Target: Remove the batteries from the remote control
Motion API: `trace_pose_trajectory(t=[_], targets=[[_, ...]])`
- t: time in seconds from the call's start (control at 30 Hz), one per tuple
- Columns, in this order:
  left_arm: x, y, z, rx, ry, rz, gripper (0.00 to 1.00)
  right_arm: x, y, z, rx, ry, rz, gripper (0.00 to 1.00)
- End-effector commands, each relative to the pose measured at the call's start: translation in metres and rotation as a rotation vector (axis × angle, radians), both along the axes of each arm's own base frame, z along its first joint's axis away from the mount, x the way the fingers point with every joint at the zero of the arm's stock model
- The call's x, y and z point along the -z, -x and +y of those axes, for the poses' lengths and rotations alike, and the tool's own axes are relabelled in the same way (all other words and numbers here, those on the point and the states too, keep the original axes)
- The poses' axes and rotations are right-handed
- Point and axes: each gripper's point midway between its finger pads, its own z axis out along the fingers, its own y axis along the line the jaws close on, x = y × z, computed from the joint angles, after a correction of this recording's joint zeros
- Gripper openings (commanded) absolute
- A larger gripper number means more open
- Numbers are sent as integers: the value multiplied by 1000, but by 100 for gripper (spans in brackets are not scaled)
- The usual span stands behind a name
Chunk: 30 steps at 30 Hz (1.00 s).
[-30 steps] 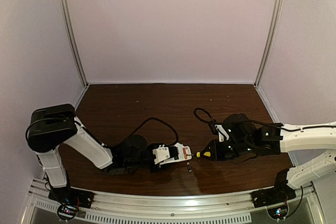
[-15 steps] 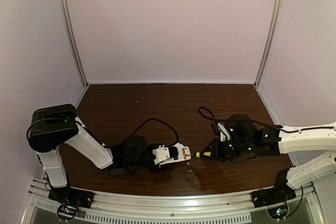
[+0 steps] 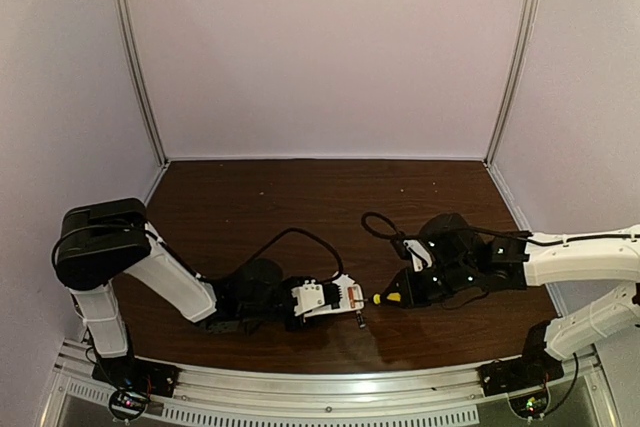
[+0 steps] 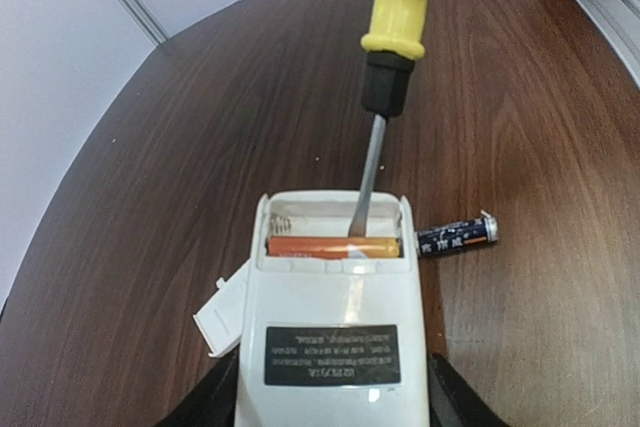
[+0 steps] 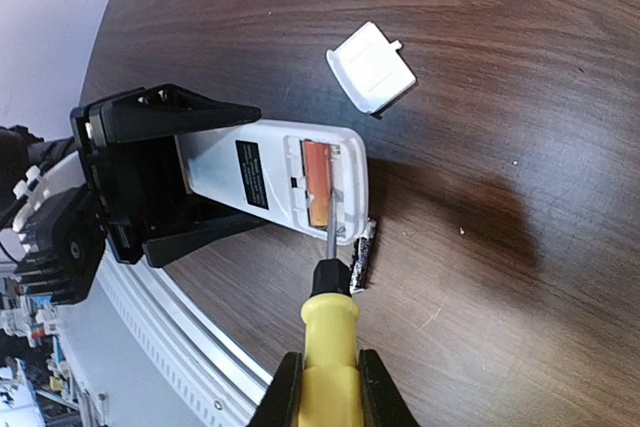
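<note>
Remote control (image 4: 335, 337) clamped between left fingers (image 3: 322, 297), label side up, white, with battery bay open. Orange battery (image 4: 332, 246) lying across this bay, touched by screwdriver (image 4: 398, 17) tip. Dark battery (image 4: 457, 236) on tabletop (image 4: 150, 197), just beside remote. Right fingers (image 3: 408, 290) closed tight on yellow screwdriver handle. White cover (image 5: 372, 67) near remote.

On your dark wooden table (image 3: 300, 197), near the front edge, lie a battery (image 4: 455, 237) and a white cover (image 5: 372, 80).
</note>
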Motion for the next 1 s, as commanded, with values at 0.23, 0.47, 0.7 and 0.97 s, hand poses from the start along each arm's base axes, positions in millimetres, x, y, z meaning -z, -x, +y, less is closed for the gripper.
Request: trace_pose_trajectory(t=[0.23, 0.47, 0.7, 0.97], targets=[[-22, 0, -26, 65, 73, -21, 0, 8, 21, 10, -201, 67, 8, 0], [-20, 2, -27, 75, 74, -15, 0, 6, 28, 30, -209, -83, 46, 0], [-20, 0, -26, 69, 77, -16, 0, 2, 26, 30, -137, -198, 93, 0], [-25, -6, -22, 28, 104, -39, 0, -20, 16, 36, -55, -351, 133, 0]])
